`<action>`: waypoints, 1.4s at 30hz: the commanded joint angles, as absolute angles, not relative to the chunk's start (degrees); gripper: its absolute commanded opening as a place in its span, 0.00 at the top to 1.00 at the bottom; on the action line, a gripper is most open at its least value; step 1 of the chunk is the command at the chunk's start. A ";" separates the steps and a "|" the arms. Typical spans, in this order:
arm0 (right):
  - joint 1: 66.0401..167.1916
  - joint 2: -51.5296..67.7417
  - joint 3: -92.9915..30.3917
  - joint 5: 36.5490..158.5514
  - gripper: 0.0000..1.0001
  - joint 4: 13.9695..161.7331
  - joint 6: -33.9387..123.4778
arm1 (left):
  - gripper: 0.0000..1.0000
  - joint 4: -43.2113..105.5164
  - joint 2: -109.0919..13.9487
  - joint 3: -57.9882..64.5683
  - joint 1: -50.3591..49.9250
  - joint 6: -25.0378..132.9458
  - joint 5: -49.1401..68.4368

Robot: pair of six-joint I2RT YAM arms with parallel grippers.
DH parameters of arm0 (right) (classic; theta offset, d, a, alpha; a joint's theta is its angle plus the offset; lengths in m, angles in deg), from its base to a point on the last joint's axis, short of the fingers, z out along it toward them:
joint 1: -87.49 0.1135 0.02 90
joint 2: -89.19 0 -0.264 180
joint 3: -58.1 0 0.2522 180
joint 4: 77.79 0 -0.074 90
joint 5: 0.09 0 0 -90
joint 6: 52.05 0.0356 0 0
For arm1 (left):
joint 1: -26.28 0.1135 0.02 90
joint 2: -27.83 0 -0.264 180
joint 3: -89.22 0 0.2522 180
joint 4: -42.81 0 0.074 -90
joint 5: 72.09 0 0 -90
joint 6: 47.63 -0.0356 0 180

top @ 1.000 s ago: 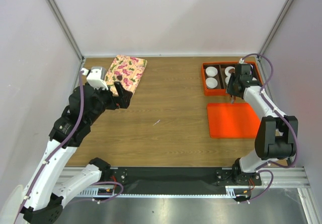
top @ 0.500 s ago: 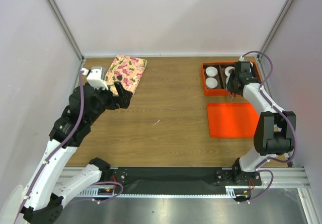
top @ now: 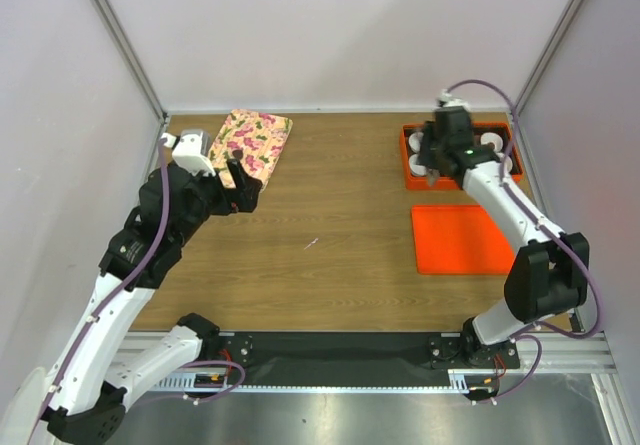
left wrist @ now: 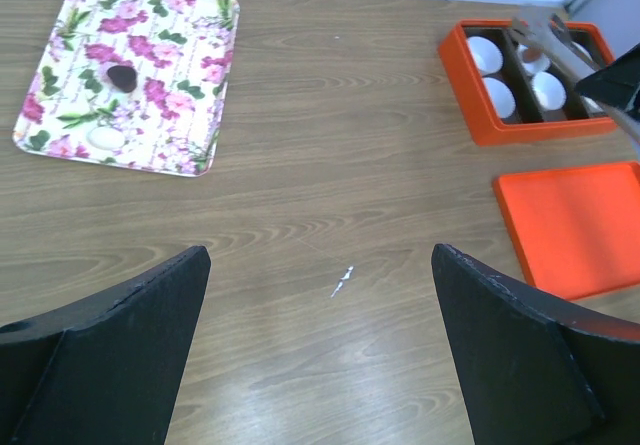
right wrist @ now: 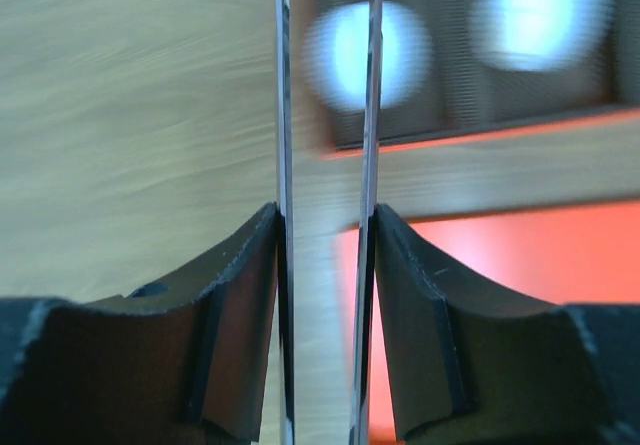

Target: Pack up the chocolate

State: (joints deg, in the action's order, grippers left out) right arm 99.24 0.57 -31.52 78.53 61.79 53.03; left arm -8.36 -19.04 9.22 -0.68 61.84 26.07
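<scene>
Left arm bending over table's (top: 340, 265) left side, left gripper (left wrist: 320, 257) hanging wide open. Right arm stretching toward far right corner, right gripper (right wrist: 327, 115) pointing down, thin tips slightly apart, gripping nothing.

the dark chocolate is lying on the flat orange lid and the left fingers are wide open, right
Not the lid: the left wrist view shows the chocolate lying on the flowered tray. The left fingers are wide open.

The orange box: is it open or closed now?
Open. The box has no cover on: its lid lies flat beside it, and white paper cups show inside.
</scene>
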 commanded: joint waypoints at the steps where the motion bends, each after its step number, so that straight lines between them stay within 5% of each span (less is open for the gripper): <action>1: 111.08 0.95 -33.62 78.05 0.54 66.55 55.70 | 0.00 -8.04 -20.59 6.03 -0.26 61.97 29.77; 14: 135.64 -26.37 -49.78 82.00 0.50 87.04 48.77 | 0.00 -16.21 -22.44 -9.87 0.44 62.94 32.33; 33: 138.73 -61.18 -90.03 79.73 0.48 77.20 42.35 | 0.00 -13.84 -16.37 -6.28 0.44 62.41 30.66; 42: 138.82 -62.60 -90.84 79.10 0.52 77.81 41.47 | 0.00 -12.52 -17.16 -4.96 0.44 61.80 31.27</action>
